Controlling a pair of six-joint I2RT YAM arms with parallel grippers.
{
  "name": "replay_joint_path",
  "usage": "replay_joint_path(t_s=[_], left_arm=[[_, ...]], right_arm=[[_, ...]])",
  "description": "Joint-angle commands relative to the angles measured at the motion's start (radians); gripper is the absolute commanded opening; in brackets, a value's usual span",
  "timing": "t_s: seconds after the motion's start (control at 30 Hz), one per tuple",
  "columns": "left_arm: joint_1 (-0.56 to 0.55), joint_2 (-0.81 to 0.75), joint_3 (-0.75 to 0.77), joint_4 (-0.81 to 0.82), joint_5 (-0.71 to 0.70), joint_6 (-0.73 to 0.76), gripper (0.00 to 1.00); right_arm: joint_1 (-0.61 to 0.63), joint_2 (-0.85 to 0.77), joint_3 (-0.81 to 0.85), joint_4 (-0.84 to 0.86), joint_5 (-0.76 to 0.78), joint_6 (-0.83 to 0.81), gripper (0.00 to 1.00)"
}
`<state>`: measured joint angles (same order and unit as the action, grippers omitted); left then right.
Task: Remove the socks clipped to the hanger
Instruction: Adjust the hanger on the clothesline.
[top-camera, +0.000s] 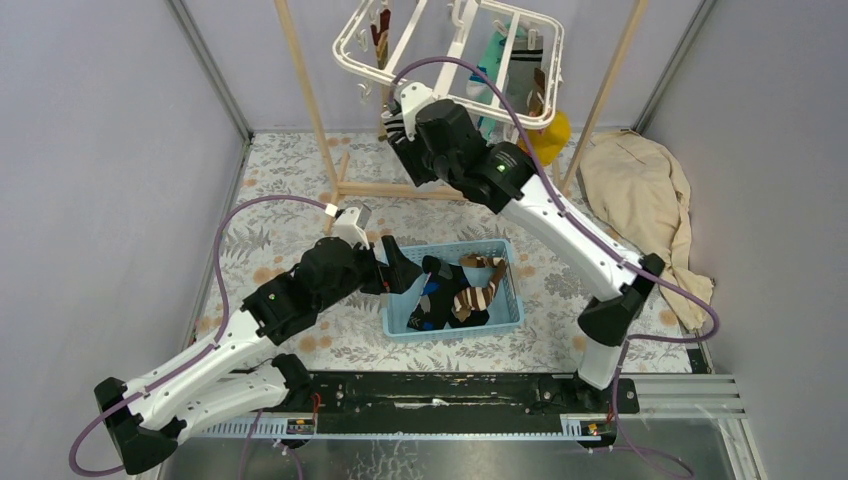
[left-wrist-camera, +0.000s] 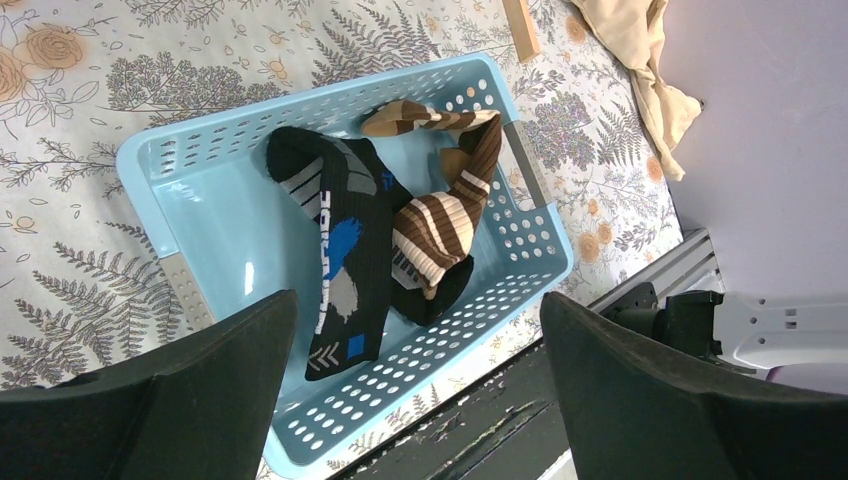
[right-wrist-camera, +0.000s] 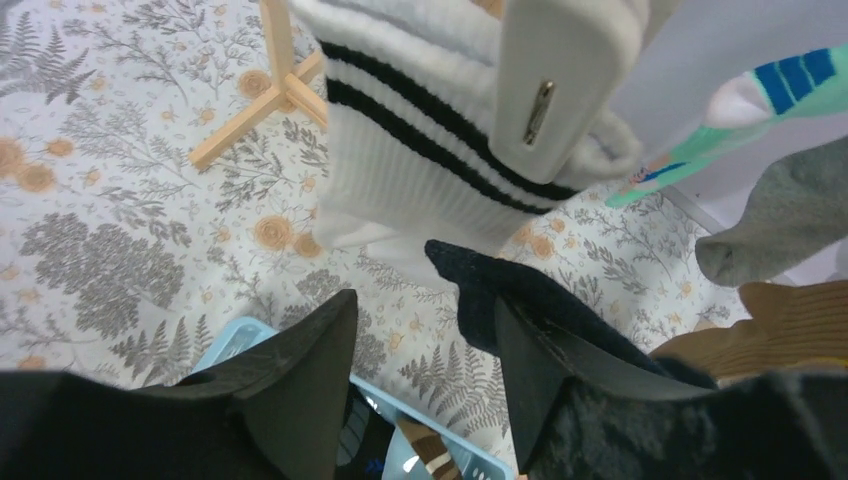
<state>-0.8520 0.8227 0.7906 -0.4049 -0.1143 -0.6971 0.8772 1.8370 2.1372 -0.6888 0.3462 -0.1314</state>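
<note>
Top external. Hanger (top-camera: 450, 45): white, at 12 o'clock, between the poles of a wooden rack (top-camera: 300, 90). Carries clipped socks, among them a teal sock (top-camera: 497, 60) and, at its 4 o'clock corner, a yellow sock (top-camera: 552, 135). Right gripper (top-camera: 395, 122): raised, just below the hanger's 7 o'clock side. Blue basket (top-camera: 512, 285): at centre, on the flowered table cover (top-camera: 560, 290). Holds a black sock (top-camera: 440, 295) and a brown-striped sock (top-camera: 478, 295), both off the hanger. Left gripper (top-camera: 405, 272): hovering at the basket's 9 o'clock rim. Beige cloth (top-camera: 640, 195): heaped at 3 o'clock.

Left wrist. Looks down into the basket. Left fingers (left-wrist-camera: 230, 390): at 7 and 5 o'clock, spread wide, released, grasping nothing. Black sock: blue patch, crosswise on the basket floor. Brown-striped sock: folded across it toward 1 o'clock.

Right wrist. Right fingers (right-wrist-camera: 300, 380): at 6 o'clock, parted, released, floor visible in the gap. Dark sock (right-wrist-camera: 520, 300): draped against the 5 o'clock finger. White sock (right-wrist-camera: 420, 160): black stripes, hanging at 12 o'clock from a white clip (right-wrist-camera: 560, 70). Grey sock (right-wrist-camera: 780, 210): at 3 o'clock, the teal sock above it at 2 o'clock. Basket corner: at 6 o'clock.
</note>
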Motion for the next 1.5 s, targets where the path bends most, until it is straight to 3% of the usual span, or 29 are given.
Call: replay_joint_path(t_s=[0.0, 0.43, 0.57, 0.8, 1.1, 1.33, 1.47], left_arm=[[-0.003, 0.002, 0.027, 0.030, 0.013, 0.000, 0.99], [-0.004, 0.032, 0.026, 0.095, 0.056, -0.021, 0.99], [-0.004, 0.060, 0.049, 0.142, 0.088, -0.025, 0.99], [-0.004, 0.155, 0.111, 0.257, 0.106, -0.018, 0.99], [-0.015, 0.399, 0.184, 0.500, 0.004, 0.040, 0.99], [-0.119, 0.578, 0.245, 0.782, -0.057, 0.077, 0.99], [-0.183, 0.680, 0.284, 0.895, -0.224, 0.104, 0.99]], right_arm=[[0.002, -0.148, -0.092, 0.112, -0.038, 0.031, 0.62], [-0.001, -0.379, -0.371, 0.188, 0.043, 0.084, 0.69], [-0.003, -0.436, -0.433, 0.184, 0.029, 0.110, 0.76], [-0.007, -0.490, -0.516, 0.207, 0.023, 0.127, 0.75], [-0.021, -0.492, -0.525, 0.208, 0.028, 0.127, 0.75], [-0.074, -0.506, -0.513, 0.173, 0.014, 0.127, 0.75], [-0.117, -0.530, -0.517, 0.161, -0.017, 0.154, 0.75]])
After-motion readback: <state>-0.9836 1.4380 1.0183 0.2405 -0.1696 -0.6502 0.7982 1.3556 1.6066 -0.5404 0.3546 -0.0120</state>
